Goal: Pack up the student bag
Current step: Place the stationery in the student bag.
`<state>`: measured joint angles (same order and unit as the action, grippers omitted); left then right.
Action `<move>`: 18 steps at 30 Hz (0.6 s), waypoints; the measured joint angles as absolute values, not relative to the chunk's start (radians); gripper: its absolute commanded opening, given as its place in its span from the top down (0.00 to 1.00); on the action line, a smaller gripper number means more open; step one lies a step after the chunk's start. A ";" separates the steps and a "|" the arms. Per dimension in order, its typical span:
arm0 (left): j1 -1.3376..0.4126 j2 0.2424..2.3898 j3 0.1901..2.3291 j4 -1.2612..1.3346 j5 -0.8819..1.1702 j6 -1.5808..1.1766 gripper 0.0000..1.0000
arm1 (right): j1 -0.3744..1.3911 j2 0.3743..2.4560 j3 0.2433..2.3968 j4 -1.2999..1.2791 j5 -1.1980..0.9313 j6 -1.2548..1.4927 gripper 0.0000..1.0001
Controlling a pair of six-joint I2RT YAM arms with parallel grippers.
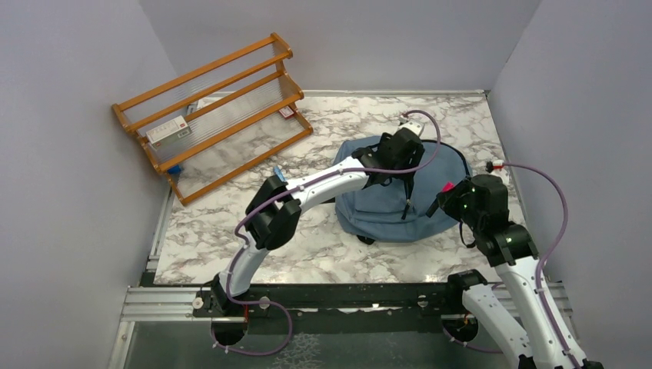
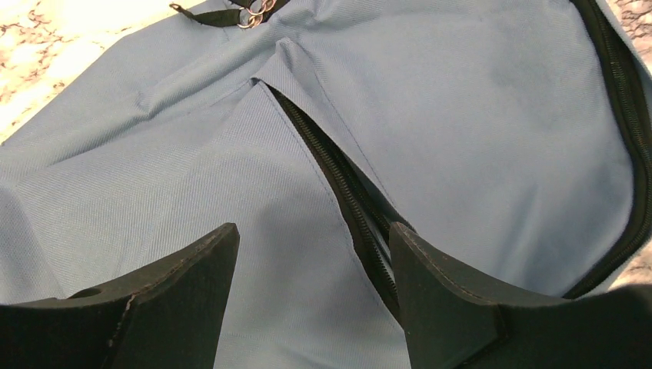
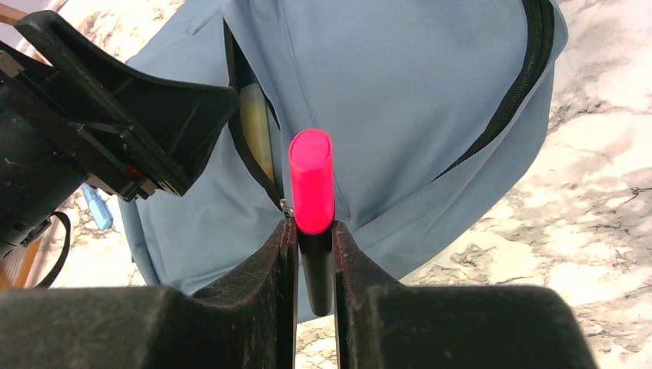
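The right gripper [image 3: 314,231] is pinching a marker [image 3: 311,181] by its black barrel, pink cap pointing away. The hold sits high on the barrel, next to the cap, but the marker could pivot or slip out if the cap snags on cloth. Just beyond the cap lies the bag [image 3: 400,84], flat on the marble table [image 1: 223,238] in front of the right arm. Its front pocket slit [image 2: 329,178] gapes only partly, with something pale [image 3: 256,127] inside. The left gripper [image 2: 314,238] stands spread over that slit, gripping nothing. Unless it lifts the flap, the soft cloth may sag shut and the marker would skid off onto the table. The two grippers are near each other and could knock together at the opening.
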<state>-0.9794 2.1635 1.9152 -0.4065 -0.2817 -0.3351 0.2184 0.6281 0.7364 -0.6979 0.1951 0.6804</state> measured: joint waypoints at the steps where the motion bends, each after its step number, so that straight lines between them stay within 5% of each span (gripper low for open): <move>1: -0.981 2.170 1.925 -0.413 -0.286 -0.329 0.27 | 0.218 0.628 0.735 -0.698 0.195 0.681 0.99; 7: -0.995 2.209 1.970 -0.463 -0.312 -0.290 0.33 | 0.219 0.620 0.724 -0.698 0.194 0.685 0.99; 18: -1.009 2.238 1.993 -0.500 -0.330 -0.262 0.75 | 0.218 0.614 0.716 -0.698 0.194 0.690 0.99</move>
<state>-1.0088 2.2383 1.9930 -0.5003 -0.3298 -0.2615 0.2184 0.6144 0.7158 -0.6975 0.1940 0.6895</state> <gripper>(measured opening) 0.353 0.220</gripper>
